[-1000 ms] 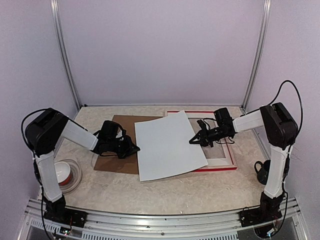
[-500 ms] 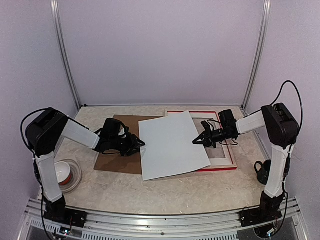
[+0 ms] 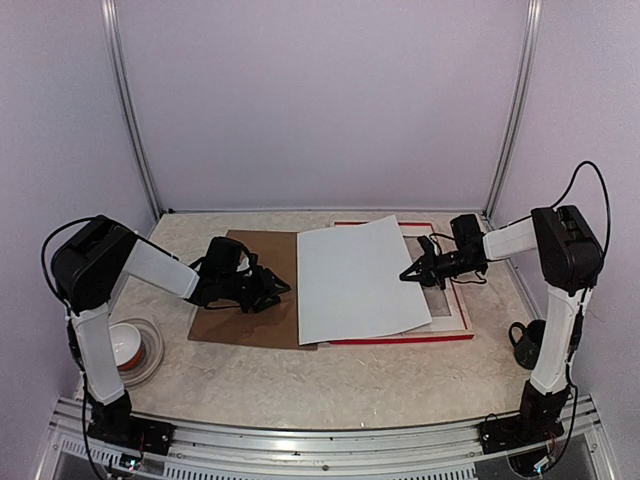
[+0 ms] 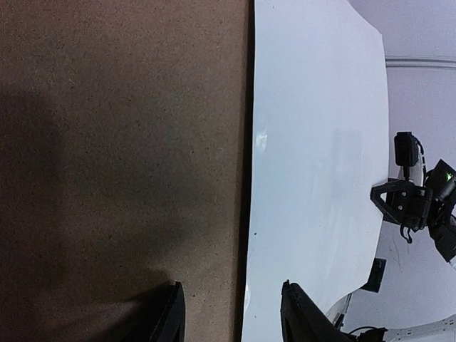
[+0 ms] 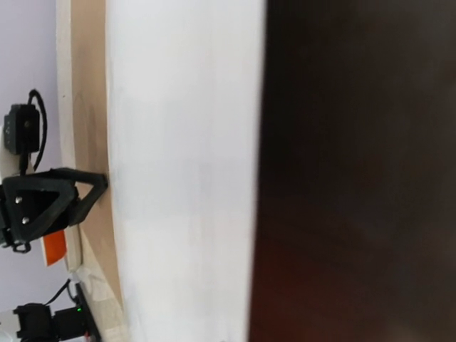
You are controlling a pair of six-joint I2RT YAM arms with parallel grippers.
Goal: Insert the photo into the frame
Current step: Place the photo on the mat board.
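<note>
- The photo [image 3: 360,280] is lying white side up across the frame [image 3: 440,338] and hides most of it. Its left edge spills onto the brown backing board [image 3: 250,320].
- The right pincer [image 3: 408,274] is clenched on the photo's right edge.
- The left pincer [image 3: 278,290] is released, with its jaws apart. It's low over the backing board, just beside the photo's left edge.
- Everything's sitting on the bench [image 3: 330,385].

Top view looks down from high behind the near edge over the whole desk [image 3: 300,385]. Left wrist view, close and low, faces right; right wrist view, closer, faces left. All share the photo [image 3: 360,280]
</note>
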